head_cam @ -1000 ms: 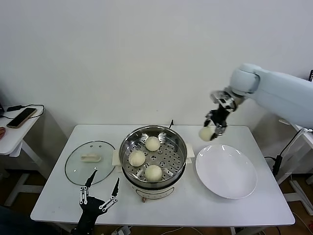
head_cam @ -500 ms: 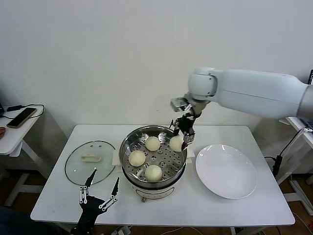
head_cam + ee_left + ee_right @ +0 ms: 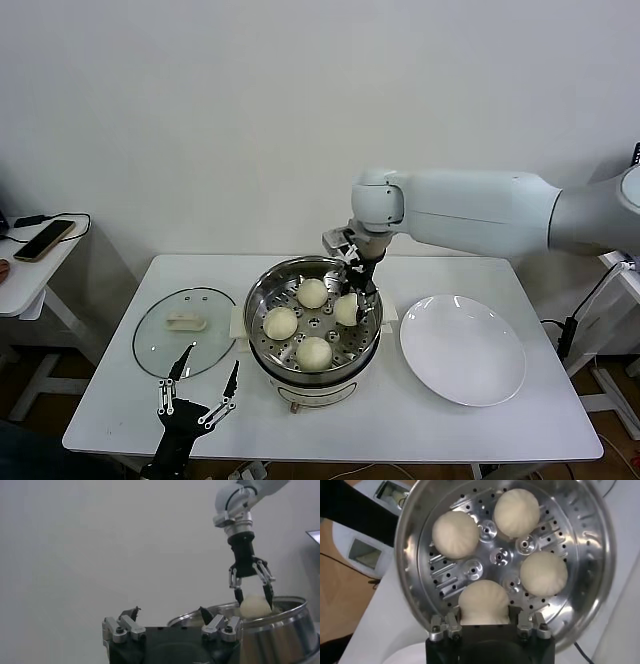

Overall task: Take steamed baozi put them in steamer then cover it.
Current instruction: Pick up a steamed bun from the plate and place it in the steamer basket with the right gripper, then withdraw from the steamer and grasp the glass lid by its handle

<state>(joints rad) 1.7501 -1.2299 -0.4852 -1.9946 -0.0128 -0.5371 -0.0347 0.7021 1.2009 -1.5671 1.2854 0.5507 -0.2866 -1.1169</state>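
Note:
The steamer [image 3: 320,378] stands mid-table, with three steamed baozi [image 3: 312,293] [image 3: 280,323] [image 3: 314,353] on its perforated tray. My right gripper [image 3: 352,305] reaches down into its right side, shut on a fourth baozi [image 3: 346,309]. From the right wrist that baozi [image 3: 483,601] fills the jaws of the right gripper [image 3: 484,611] above the tray; the other three [image 3: 455,534] lie beyond. I cannot tell whether it touches the tray. The cover [image 3: 185,330] lies flat left of the steamer. My left gripper [image 3: 197,392] waits open and holding nothing at the front left edge; its own view shows the left gripper [image 3: 169,612] with jaws apart.
A white plate [image 3: 462,348] with nothing on it sits right of the steamer. A side table with a phone [image 3: 45,240] stands off to the far left. The right forearm stretches across above the plate's far side.
My right arm has carried the baozi leftward from beyond the plate and lowered it into the steamer's right side. The left arm has barely moved.

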